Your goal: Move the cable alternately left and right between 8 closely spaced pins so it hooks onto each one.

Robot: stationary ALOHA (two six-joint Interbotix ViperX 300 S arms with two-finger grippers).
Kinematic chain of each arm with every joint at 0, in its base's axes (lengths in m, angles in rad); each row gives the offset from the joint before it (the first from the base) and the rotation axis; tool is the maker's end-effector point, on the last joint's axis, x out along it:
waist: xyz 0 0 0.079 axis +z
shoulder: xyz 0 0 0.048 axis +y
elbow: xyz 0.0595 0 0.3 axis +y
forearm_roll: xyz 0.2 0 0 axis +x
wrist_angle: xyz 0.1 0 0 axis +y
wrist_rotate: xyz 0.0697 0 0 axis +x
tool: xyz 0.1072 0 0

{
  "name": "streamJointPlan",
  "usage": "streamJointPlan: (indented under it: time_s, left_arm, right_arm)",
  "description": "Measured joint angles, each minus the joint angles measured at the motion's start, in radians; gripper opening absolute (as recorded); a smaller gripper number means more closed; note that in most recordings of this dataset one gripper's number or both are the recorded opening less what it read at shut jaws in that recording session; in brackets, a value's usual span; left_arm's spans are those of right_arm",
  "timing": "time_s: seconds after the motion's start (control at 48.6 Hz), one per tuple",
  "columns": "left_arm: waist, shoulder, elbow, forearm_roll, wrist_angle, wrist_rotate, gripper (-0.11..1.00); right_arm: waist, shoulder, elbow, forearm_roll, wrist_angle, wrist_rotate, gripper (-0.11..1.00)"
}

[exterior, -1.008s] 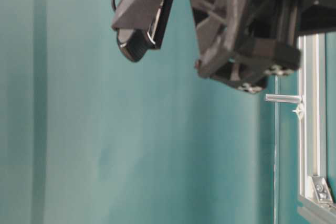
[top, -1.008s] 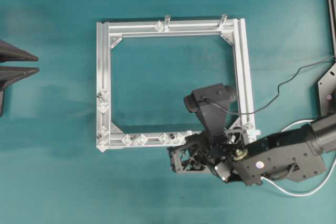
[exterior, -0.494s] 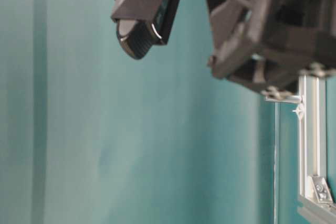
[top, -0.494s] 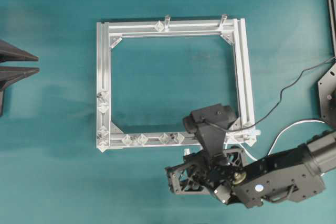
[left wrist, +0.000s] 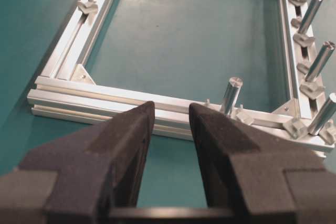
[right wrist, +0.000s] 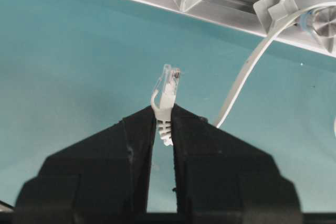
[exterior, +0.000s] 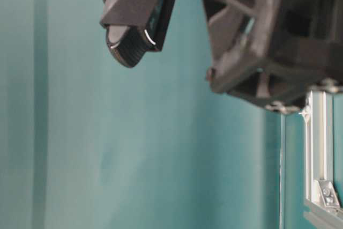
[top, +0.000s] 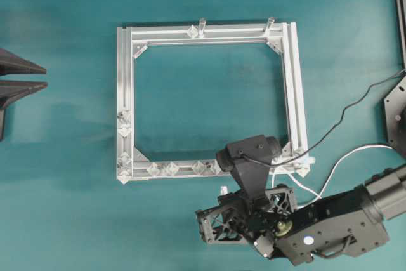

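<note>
My right gripper [right wrist: 161,124] has drawn back off the square silver aluminium frame [top: 124,93] past its near rail; it stays clamped on the flat white cable [right wrist: 247,69] behind its clear plug, which still crosses only the near right corner, one whitish diamond pin [top: 162,169] hooked; my left gripper [left wrist: 170,129] idles agape.

No text, label, brand, number or sign can be read anywhere.

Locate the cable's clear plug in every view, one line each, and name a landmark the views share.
Overhead exterior: plug just below the frame's bottom rail, above the right gripper.
Table-level exterior: not visible; the arm blocks that area.
Left wrist: not in it.
Right wrist: centre, plug pinched between the gripper's fingertips.
Shared landmark: the silver frame, in all four views.
</note>
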Motion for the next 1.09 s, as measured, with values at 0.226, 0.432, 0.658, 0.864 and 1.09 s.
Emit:
streamJointPlan:
  time_s: [0.226,0.432,0.658,0.864,1.09]
  left_arm:
    - [0.000,0.000,-0.002,0.000,0.000,0.000,0.38]
    - [0.000,0.000,0.000,0.000,0.000,0.000,0.38]
    - [0.000,0.000,-0.002,0.000,0.000,0.000,0.38]
    - [0.000,0.000,0.000,0.000,0.000,0.000,0.38]
    - [0.000,-0.003,-0.002,0.000,0.000,0.000,0.38]
  right_arm:
    - [-0.002,0.032,-0.034,-0.003,0.000,0.000,0.12]
    - [-0.026,0.095,-0.109,-0.020,-0.008,-0.006,0.12]
    - [-0.043,0.149,-0.184,-0.040,-0.014,-0.006,0.12]
    - [-0.052,0.178,-0.229,-0.044,-0.014,-0.008,0.12]
    - [-0.057,0.187,-0.238,-0.046,-0.014,-0.009,0.12]
